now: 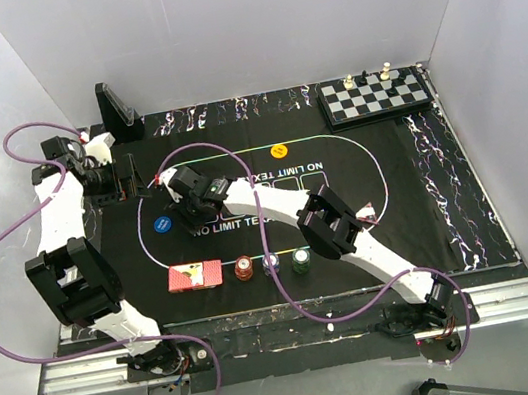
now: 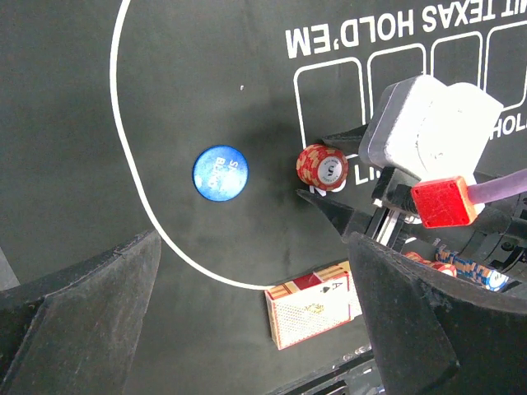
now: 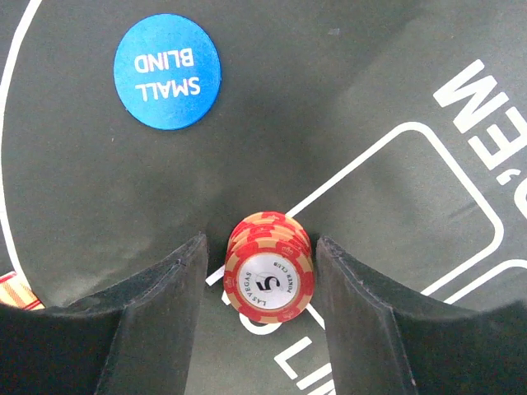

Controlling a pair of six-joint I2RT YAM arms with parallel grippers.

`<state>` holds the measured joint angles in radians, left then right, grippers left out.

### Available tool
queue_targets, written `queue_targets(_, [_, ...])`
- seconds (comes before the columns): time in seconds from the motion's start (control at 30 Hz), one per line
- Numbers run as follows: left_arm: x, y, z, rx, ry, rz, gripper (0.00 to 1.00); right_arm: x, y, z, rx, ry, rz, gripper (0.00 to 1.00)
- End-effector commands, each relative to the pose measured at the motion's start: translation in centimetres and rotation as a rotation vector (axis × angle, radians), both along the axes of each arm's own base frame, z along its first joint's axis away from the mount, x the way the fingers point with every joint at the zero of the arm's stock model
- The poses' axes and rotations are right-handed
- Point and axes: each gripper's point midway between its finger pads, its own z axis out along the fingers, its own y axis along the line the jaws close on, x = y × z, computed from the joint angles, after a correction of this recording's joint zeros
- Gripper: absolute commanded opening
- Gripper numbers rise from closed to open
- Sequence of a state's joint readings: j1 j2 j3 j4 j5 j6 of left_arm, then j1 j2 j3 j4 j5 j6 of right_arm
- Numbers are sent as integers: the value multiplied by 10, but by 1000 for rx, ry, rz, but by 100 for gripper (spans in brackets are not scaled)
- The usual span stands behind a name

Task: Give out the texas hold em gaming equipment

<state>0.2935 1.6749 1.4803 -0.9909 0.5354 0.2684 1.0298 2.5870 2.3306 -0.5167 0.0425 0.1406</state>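
Note:
A small stack of red poker chips (image 3: 269,267) stands on the mat between my right gripper's (image 3: 262,241) open fingers, with a gap on each side. It also shows in the left wrist view (image 2: 321,166). The blue "SMALL BLIND" disc (image 3: 167,72) lies just beyond it, also seen from above (image 1: 161,225). The red-backed card deck (image 1: 194,276) lies at the mat's near left, with an ace on top (image 2: 317,309). Red (image 1: 243,267), white-edged (image 1: 271,261) and green (image 1: 300,260) chip stacks stand beside the deck. A yellow disc (image 1: 279,150) lies farther back. My left gripper (image 1: 130,184) is open and empty above the mat's left side.
The chessboard (image 1: 374,95) with its pieces sits at the back right. A black stand (image 1: 116,111) is at the back left, near my left arm. My right arm stretches diagonally across the black felt mat (image 1: 386,197). Purple cables loop over the near edge.

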Motion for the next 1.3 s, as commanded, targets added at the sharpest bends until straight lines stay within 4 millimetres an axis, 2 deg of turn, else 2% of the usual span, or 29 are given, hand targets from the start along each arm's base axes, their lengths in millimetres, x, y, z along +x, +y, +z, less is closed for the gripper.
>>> queue_targets(0.0, [-5, -3, 16, -7, -41, 1, 98, 2, -3, 0, -7, -2, -11, 65])
queue_targets(0.13, [-9, -2, 23, 7, -49, 8, 98, 0, -3, 24, 14, -24, -1, 70])
queue_targets(0.23, [-13, 0, 28, 17, -56, 14, 98, 3, -7, 63, 43, -68, -1, 73])
queue_targets(0.33, [-18, 0, 34, 27, -64, 11, 98, 2, -21, 110, 73, -111, -4, 79])
queue_targets(0.43, [-21, 3, 36, 47, -75, 7, 98, -11, -39, 148, 93, -111, 0, 84])
queue_targets(0.53, [-28, 1, 35, 52, -74, -7, 98, -35, -62, 159, 96, -62, 13, 86])
queue_targets(0.6, [-31, 1, 35, 57, -73, -11, 98, -55, -77, 163, 99, -29, 26, 87])
queue_targets(0.67, [-34, 0, 34, 60, -72, -15, 98, -73, -92, 156, 73, -6, 33, 88])
queue_targets(0.77, [-37, 2, 35, 70, -68, -14, 98, -100, -111, 135, 18, 20, 45, 89])
queue_targets(0.87, [-37, 2, 38, 76, -77, -5, 98, -116, -118, 122, 16, 46, 35, 89])
queue_targets(1.0, [-40, -1, 40, 65, -84, -6, 98, -127, -122, 106, -8, 80, 32, 90])
queue_targets(1.27, [-40, -3, 40, 59, -79, -9, 98, -137, -120, 78, -54, 129, 45, 91])
